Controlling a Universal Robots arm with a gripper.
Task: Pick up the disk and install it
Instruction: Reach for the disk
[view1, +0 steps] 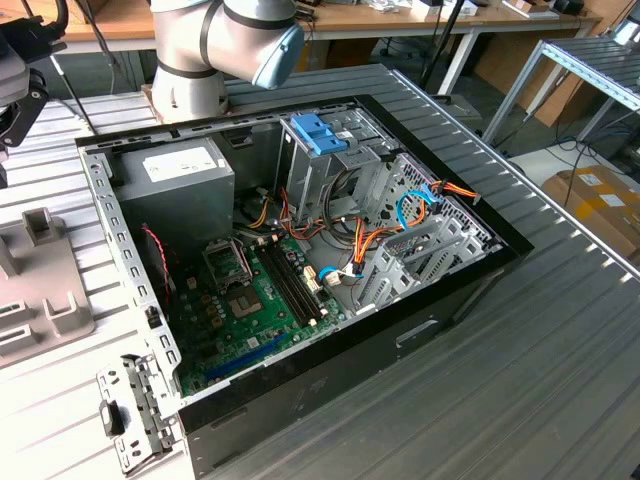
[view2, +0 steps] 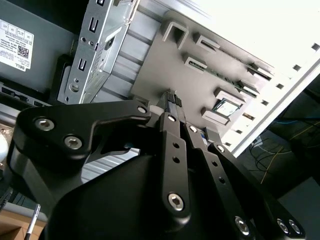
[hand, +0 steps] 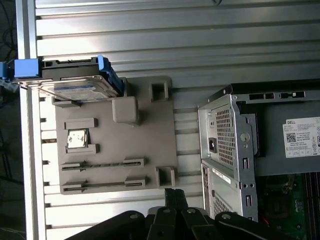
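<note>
First wrist view — disk (hand: 75, 82) on fixture (hand: 115, 145)

Arm (view1: 190, 62): silver-grey rounded joint housings with a smooth finish, at the top of the exterior view.
Joint cap (view1: 281, 52): light blue, round, slightly domed, on the end of one housing.
Gripper (view2: 172, 98): matt black linkage of flat bars and broad rounded plates, seen in both wrist views.
Screws (view2: 175, 201): silver hex-socket heads set at the pivots.
Fingers (hand: 170, 196): narrow and black, with ribbed pads at the tips.
</note>
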